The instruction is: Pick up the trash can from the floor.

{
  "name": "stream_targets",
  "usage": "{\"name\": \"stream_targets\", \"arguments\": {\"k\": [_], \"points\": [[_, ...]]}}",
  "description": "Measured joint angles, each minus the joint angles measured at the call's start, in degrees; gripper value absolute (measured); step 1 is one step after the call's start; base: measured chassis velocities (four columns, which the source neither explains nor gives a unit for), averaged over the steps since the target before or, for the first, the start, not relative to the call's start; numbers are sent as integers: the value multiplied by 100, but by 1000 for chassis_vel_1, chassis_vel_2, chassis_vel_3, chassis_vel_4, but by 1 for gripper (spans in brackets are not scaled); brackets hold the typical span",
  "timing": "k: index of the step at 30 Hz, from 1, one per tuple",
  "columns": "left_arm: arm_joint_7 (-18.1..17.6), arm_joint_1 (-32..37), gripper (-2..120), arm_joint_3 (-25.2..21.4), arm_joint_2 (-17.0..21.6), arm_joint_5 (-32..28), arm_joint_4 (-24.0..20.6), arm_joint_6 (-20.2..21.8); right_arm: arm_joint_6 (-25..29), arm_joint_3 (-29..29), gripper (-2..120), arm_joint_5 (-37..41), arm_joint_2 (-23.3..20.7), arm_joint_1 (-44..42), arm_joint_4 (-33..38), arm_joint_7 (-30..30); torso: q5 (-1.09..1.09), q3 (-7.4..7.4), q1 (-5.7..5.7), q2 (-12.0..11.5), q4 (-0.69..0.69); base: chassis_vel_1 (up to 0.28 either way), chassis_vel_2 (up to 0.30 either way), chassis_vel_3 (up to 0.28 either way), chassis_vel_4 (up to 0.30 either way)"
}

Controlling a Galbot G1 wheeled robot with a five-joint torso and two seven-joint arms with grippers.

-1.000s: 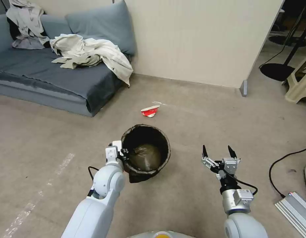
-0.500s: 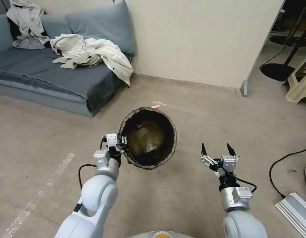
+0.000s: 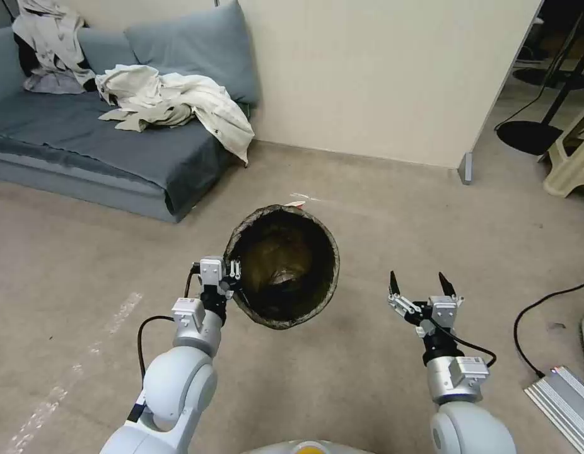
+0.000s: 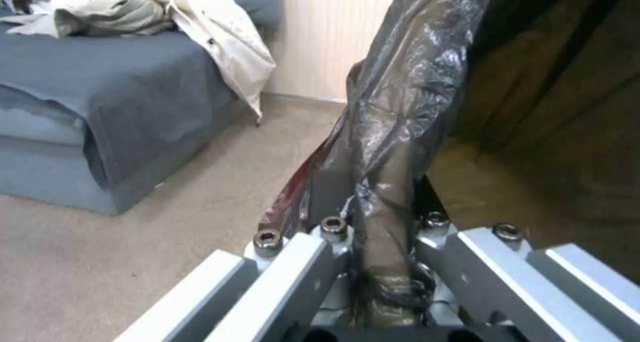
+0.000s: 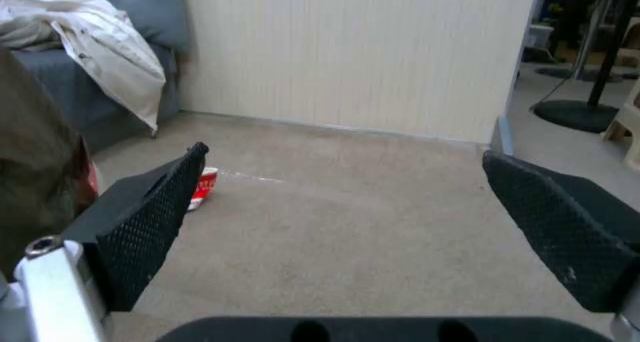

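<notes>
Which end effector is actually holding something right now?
The left end effector, clamped on the trash can rim at its left side; the right end effector hangs open and empty.

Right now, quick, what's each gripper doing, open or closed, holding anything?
Left gripper: shut on the rim of the trash can, which it holds up off the floor.
Right gripper: open, holding nothing, beside the can.

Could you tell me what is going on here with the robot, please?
The left end effector is shut on the bag-lined rim of the trash can and holds it off the floor, in front of the sofa. The right end effector hangs open and empty beside it. A red-and-white paper cup lies on the floor behind the can.
</notes>
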Motion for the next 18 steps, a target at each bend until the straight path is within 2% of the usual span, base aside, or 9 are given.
{"name": "stream_targets", "arguments": {"k": [18], "points": [[-132, 26, 1, 12, 7, 74, -96, 181, -40, 26, 100, 58, -4, -32, 40, 25, 0, 0, 0, 0, 0, 0, 0, 0, 0]]}}
